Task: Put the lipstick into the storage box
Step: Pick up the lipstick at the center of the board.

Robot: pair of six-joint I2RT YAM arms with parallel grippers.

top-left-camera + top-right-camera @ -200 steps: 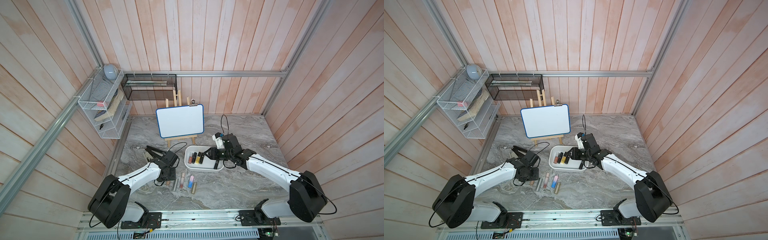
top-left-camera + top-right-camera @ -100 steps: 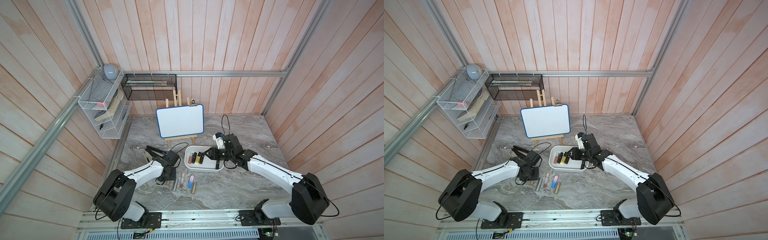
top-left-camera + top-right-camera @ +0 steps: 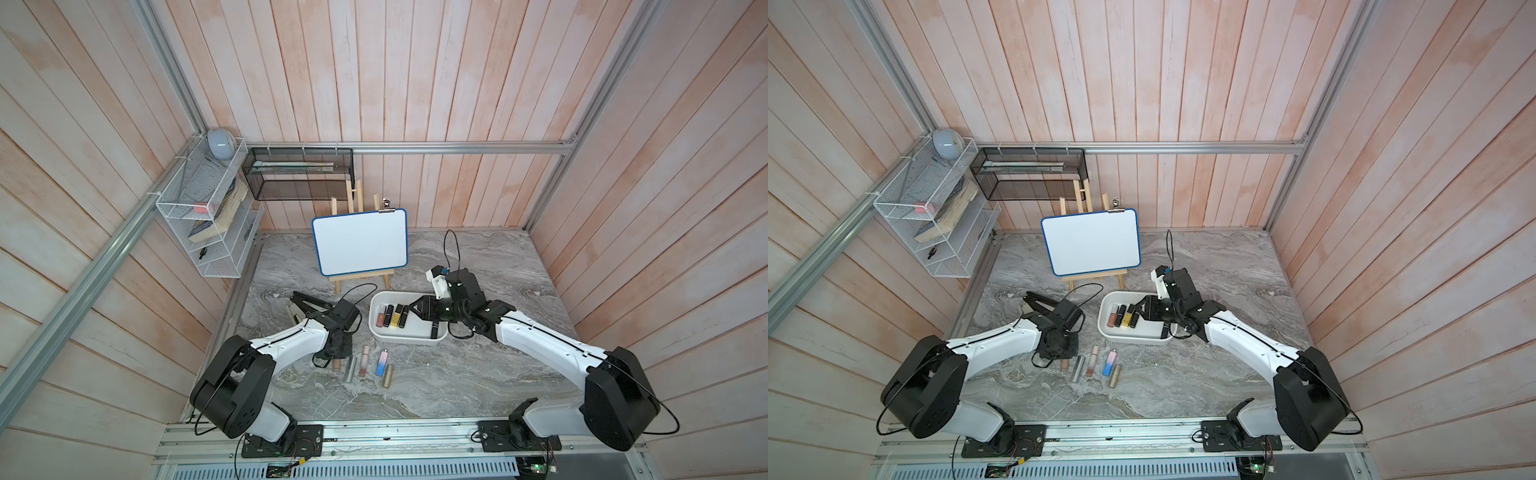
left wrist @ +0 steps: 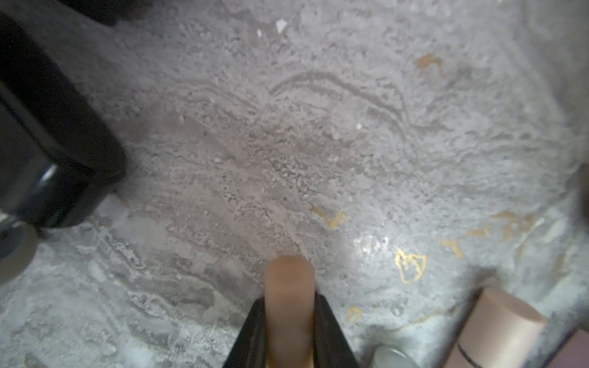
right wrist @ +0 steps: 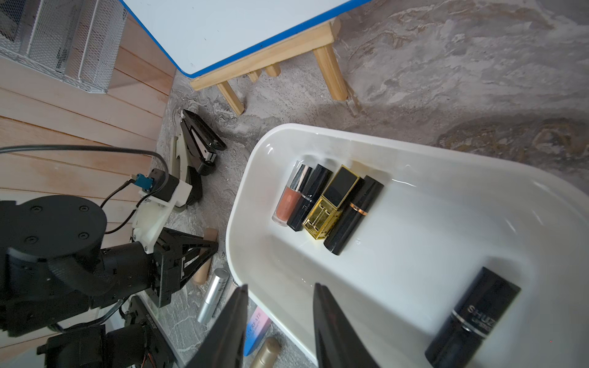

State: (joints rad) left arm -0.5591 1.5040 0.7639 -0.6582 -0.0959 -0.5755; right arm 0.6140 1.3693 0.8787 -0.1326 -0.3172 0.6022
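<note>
Lipstick [image 4: 288,274], a tan tube, lies on the marble table [image 3: 436,374], clamped in the left gripper's [image 4: 289,298] closed jaws and seemingly not yet lifted. Four other tubes [image 3: 382,363] wait beside it, at seven o'clock from the storage box [image 3: 399,337], which holds five lipsticks [image 3: 392,316]. Left arm reaches low, wrist down. Right gripper [image 5: 281,286] hovers over the box, partly open and empty.

1. Stretches left arm [image 3: 286,338] forward and low, wrist bent steeply downward.
2. Clamps left gripper [image 4: 289,299] on a lipstick [image 4: 288,280], jaws pressed against both its sides.
3. Reaches right arm [image 3: 536,336] forward and inward, wrist tilted down.
4. Holds right gripper [image 5: 281,286] with jaws apart.
</note>
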